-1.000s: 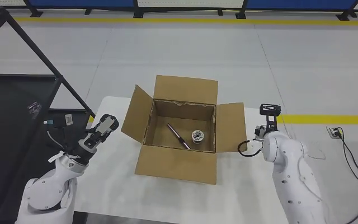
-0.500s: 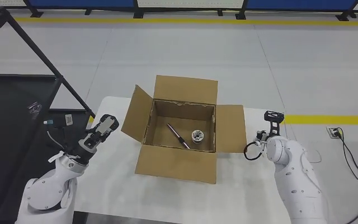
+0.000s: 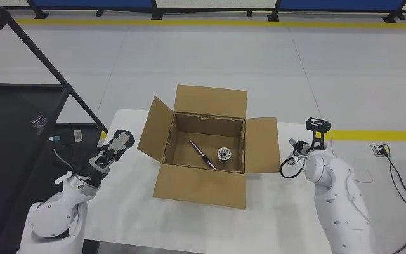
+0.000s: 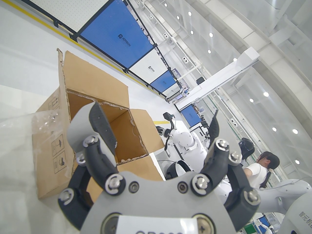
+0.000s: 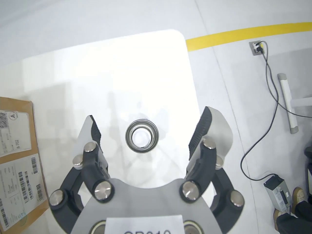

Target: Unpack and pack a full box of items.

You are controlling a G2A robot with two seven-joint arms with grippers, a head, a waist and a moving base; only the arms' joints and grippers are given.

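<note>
box holds two items, rod and round part; one ring under spread right claw; left claw spread.

Table with cardboard box, probably metal ring.

Right gripper over the white table — jaws spread, metal ring between them.

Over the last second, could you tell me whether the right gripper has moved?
Yes. In the top view the right gripper has shifted sideways, farther from the cardboard box and its nearest flap; the box itself has stayed put.
</note>
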